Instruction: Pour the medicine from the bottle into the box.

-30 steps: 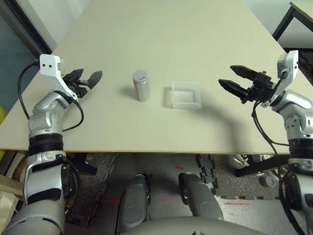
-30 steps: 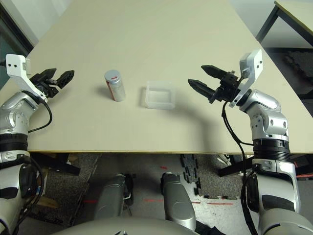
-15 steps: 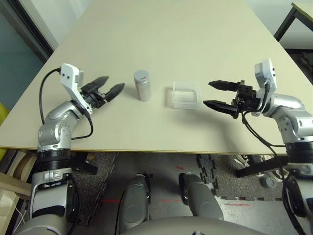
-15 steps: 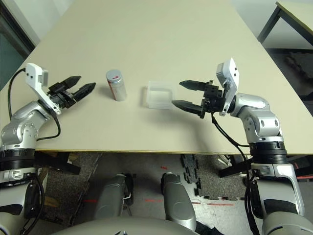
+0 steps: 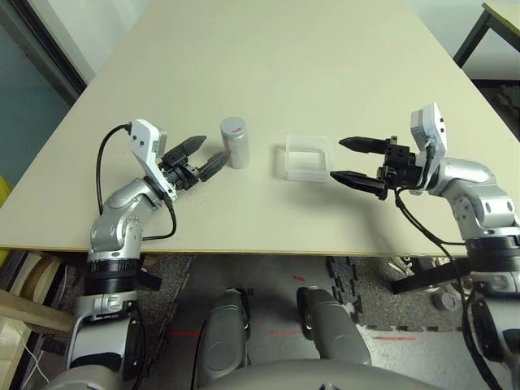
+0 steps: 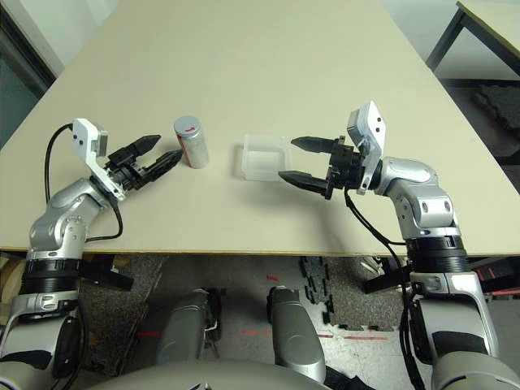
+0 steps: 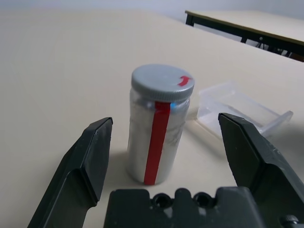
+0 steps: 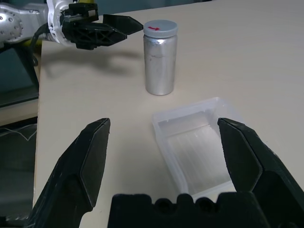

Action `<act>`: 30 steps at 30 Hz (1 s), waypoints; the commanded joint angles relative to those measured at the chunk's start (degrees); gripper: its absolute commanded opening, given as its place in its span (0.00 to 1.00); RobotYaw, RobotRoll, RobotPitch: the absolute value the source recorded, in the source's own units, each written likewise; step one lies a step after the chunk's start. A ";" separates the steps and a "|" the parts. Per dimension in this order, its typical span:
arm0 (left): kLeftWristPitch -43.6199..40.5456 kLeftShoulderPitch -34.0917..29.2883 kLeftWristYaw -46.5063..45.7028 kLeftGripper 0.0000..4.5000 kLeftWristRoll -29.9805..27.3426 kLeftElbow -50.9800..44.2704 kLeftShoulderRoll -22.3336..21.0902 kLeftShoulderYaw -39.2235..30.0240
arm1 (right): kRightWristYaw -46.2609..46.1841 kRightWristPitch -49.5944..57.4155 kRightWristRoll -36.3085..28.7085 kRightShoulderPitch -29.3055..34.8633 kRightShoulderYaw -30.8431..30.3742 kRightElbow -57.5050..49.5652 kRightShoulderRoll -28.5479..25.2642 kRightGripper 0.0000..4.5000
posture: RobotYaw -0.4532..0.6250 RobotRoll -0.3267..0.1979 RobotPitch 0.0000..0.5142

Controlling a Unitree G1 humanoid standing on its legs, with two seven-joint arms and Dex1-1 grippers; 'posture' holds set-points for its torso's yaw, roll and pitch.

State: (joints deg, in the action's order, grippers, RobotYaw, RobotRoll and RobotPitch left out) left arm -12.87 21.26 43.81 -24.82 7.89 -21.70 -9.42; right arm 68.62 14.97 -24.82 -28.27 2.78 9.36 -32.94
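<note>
And here's the bottle (image 7: 156, 128), standing upright on the worktop (image 5: 268, 81), its round grey lid (image 7: 163, 81) on, a red arrow on top and a red stripe down the silvery side! The left tool (image 5: 207, 154) is right there, its fingertips just beside the bottle on the robot's left, jaws spread wide, nothing between them; seen along those two fingers, the bottle stands ahead, in line with the gap. Over to the robot's right of the bottle, a little apart from it, sits the box (image 5: 308, 159), clear, square and shallow, flat on the worktop. The right tool (image 6: 288, 160) is close by on the box's other side, its lower fingertip near the wall, jaws wide apart too and gripping nothing. Now the arms: the left forearm (image 5: 114, 236) comes up from the near edge and bends at the wrist, angling the tool inward and away from the body. The right forearm (image 5: 491, 236) rises the same way, but its wrist folds across, so the tool points almost straight toward the robot's left, low over the worktop.
</note>
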 commanded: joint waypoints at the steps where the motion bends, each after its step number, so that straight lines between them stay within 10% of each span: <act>1: 3.28 -0.81 -0.99 0.99 1.97 2.25 1.37 1.14 | -0.39 -0.66 0.60 -0.38 -0.59 0.68 0.15 1.00 | 0.27 0.62 0.29; 30: 20.43 10.15 -2.42 0.99 8.46 25.78 6.95 3.36 | -3.21 -1.41 0.93 2.26 0.22 -2.52 -0.52 1.00 | 0.19 0.62 0.27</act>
State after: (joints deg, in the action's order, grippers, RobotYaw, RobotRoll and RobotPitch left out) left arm 6.39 30.85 41.10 -17.52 31.86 -14.83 -6.60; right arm 65.55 14.02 -23.88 -26.88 2.85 8.02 -32.98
